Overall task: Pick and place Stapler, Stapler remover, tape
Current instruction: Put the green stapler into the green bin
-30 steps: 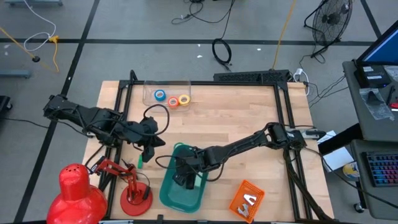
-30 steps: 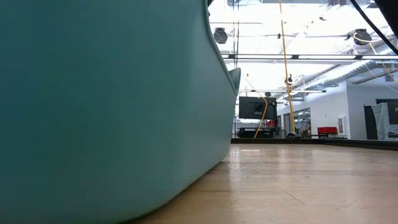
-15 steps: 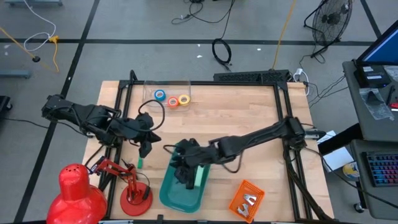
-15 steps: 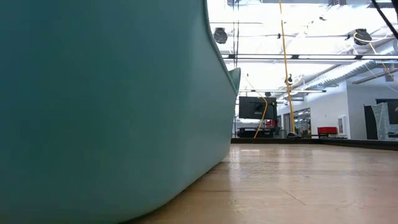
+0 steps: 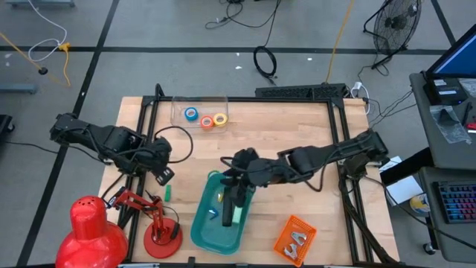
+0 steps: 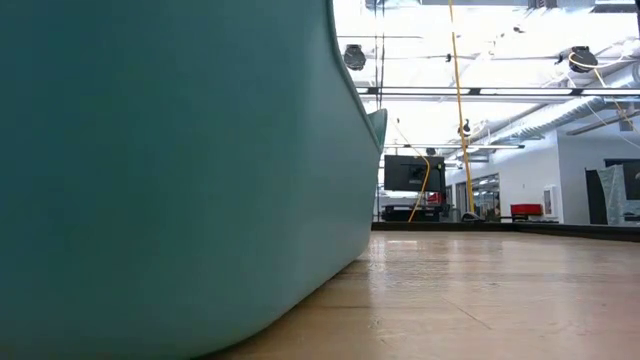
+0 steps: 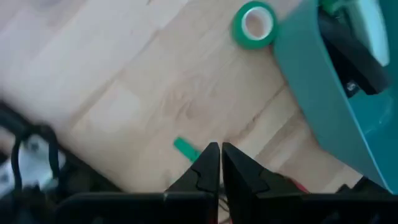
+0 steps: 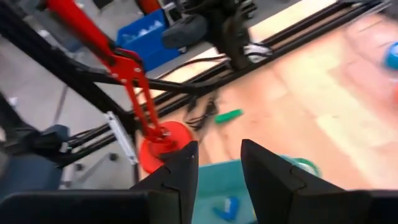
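Tape rolls: three small rings, blue (image 5: 192,114), orange (image 5: 207,122) and yellow (image 5: 220,118), sit together in a clear shallow tray (image 5: 178,105) at the far edge of the wooden table (image 5: 297,126). A fourth, green roll (image 7: 254,25), glossy with a pale core, lies flat on the wood just beside the teal bin (image 5: 202,222) wall.

Progress, judged: partly done. The teal bin, smooth moulded plastic with rounded walls, already holds a pale green block-like item (image 5: 238,214) plus small blue and yellow pieces; cannot identify them. At least the four tape rolls remain outside. A metal piece, possibly the staple remover (image 5: 297,240), lies in an orange basket (image 5: 286,232) near the front edge, well apart from the bin.

Right gripper (image 5: 232,211) hangs over the bin interior, jaws apart, nothing between them in its wrist view. Left gripper (image 5: 160,175) sits over bare wood left of the bin, jaws together, empty. A small green stick (image 7: 185,149) lies near its tips.
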`<state>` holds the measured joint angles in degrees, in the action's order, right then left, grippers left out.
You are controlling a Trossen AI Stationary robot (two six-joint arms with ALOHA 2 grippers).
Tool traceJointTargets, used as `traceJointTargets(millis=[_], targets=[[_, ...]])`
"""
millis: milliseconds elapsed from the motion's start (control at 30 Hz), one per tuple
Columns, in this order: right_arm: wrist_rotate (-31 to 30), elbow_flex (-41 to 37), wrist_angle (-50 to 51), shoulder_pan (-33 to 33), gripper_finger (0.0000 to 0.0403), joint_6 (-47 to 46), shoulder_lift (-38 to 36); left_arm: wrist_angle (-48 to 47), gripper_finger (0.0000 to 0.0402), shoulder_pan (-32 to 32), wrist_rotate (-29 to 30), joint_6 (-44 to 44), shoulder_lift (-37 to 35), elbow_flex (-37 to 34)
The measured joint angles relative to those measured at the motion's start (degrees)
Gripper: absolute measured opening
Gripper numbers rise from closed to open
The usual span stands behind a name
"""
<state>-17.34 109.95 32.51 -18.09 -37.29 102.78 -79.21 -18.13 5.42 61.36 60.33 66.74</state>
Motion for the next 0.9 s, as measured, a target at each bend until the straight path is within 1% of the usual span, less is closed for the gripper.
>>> traceJointTargets(millis=[100,200,300,400,500,600,767,900], targets=[[-1.85,0.0,3.91,0.01,0.0114,1.76,-1.56,-0.87,0.0029,0.0,-2.01,4.91,0.3,-0.17],[-3.57,-0.02,8.14,0.07,0.0114,3.58,-2.98,0.2,0.005,-0.04,-4.81,10.1,0.65,-2.37],[-5.54,-0.01,12.63,0.45,0.0114,4.87,-4.4,3.5,0.0081,-0.36,-9.27,14.68,0.84,-7.35],[-7.46,0.0,16.16,1.21,0.0114,5.27,-5.46,9.53,0.0115,-1.53,-13.31,18.93,1.13,-14.05],[-9.33,-0.02,19.78,1.36,0.0114,6.49,-6.72,15.02,0.0144,-2.56,-13.98,22.37,1.21,-20.46],[-11.06,0.02,21.19,1.49,0.0114,10.21,-7.42,18.85,0.0163,-3.03,-14.68,26.47,1.23,-25.78],[-11.2,0.02,21.18,1.6,0.0114,13.94,-7.67,24.37,0.0182,-4.38,-16.23,31.75,1.21,-32.43],[-11.2,0.02,21.11,1.79,0.0114,16.31,-7.65,30.21,0.0198,-4.5,-16.99,33.72,1.19,-36.55]])
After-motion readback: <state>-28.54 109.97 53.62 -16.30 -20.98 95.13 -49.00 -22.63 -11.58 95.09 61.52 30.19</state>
